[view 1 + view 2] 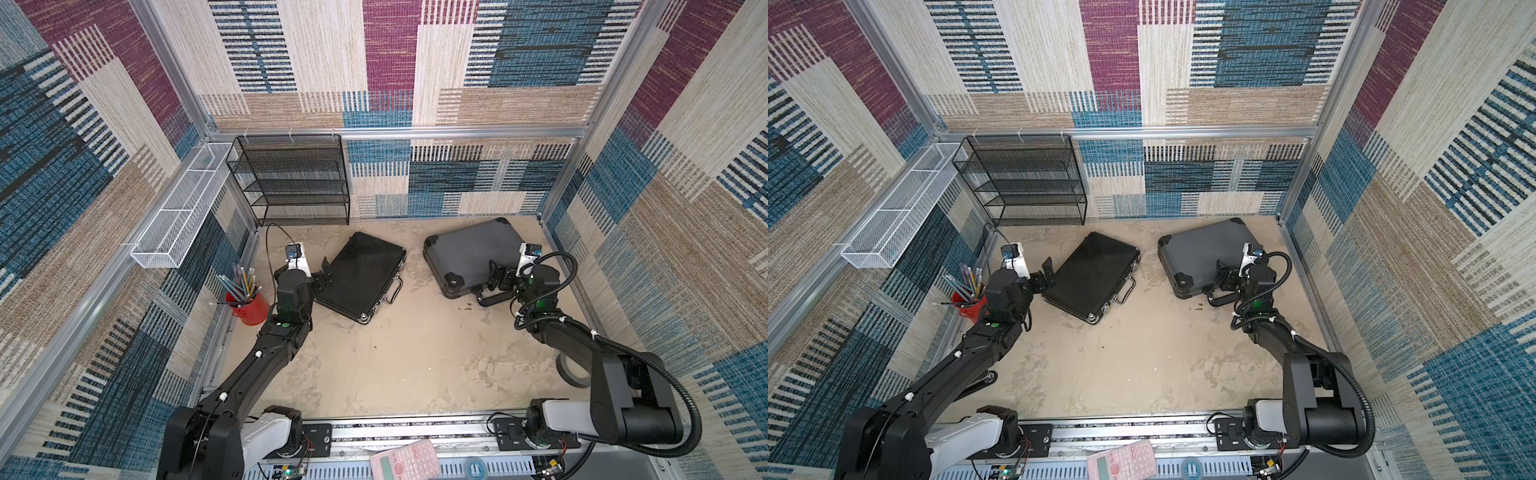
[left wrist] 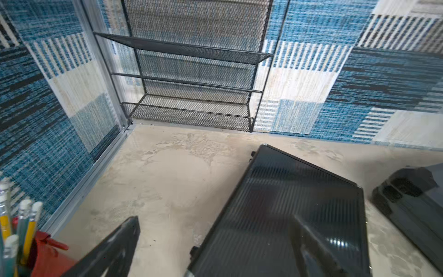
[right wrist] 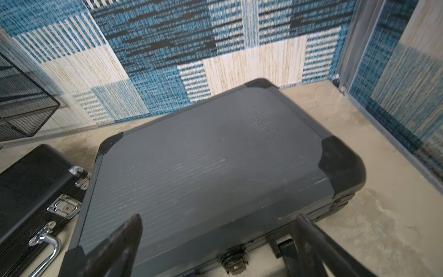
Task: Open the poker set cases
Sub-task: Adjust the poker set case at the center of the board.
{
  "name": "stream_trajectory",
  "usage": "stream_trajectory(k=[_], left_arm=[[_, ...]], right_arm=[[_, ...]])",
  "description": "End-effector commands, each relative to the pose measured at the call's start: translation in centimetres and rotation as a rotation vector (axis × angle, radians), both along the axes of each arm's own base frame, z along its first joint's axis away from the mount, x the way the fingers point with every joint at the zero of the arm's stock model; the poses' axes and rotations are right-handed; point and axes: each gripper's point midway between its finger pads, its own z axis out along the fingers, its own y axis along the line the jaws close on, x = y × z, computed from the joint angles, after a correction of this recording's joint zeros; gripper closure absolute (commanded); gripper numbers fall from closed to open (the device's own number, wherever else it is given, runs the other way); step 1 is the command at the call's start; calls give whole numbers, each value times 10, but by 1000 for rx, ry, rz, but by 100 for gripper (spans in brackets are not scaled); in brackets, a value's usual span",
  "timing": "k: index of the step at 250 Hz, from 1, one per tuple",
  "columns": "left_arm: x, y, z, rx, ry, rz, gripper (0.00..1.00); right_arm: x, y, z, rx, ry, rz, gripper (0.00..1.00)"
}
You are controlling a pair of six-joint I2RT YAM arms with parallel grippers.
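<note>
At six o'clock, on the near rail by the arm bases, a pink calculator point(image 1: 405, 461) is lying clear of the job. Moving outward over the worktop point(image 1: 374, 365), your left pincer point(image 1: 327, 272) is hanging spread wide and gripping nothing. It is straddling the nine o'clock edge of the slim black case point(image 1: 365, 270). In the left wrist view one finger point(image 2: 311, 249) is sitting over the ribbed lid, its partner over bare worktop.

That case is lying flat and shut at about eleven o'clock. Its handle point(image 1: 395, 291) and silver latches point(image 3: 64, 207) are facing four o'clock, away from that pincer.

Your right pincer point(image 1: 492, 277) is likewise gaping and empty. It is poising at the five o'clock edge of the thick grey case point(image 1: 469, 249), which is lying shut at one o'clock. I cannot tell whether your right pincer is touching its case.

You are probably going for the grey case's latch point(image 3: 233, 260), which is showing between the right fingers. You are best served hooking one fingertip under its lip and levering outward, not squeezing the lid. Mind the chunky handle point(image 1: 492, 298) just beside it.

At far eleven o'clock, the black mesh rack point(image 1: 291, 178) is standing out of the way.
</note>
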Motion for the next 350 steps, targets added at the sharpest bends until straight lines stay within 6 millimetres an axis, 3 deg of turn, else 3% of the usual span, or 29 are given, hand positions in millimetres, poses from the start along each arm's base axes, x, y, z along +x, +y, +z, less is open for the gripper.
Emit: stream_trajectory(k=[1,103,171,268,350], left_arm=[[-1,-21,4,51,11,-3,1],[-2,-132,12,66,16,-202,1],[-5,-199,-6,22,95,-384,1],[-6,-271,-40,-98,274,-557,1],[-7,-306,-55,-184,371,-644,1]], right_arm=[[-3,-4,-17,83,87,-13,0],[-13,-51,-49,273,193,-88,10],[-12,-68,-80,363,283,-104,25],[1,-71,-114,349,400,-77,41],[9,-80,-130,249,481,-45,50]])
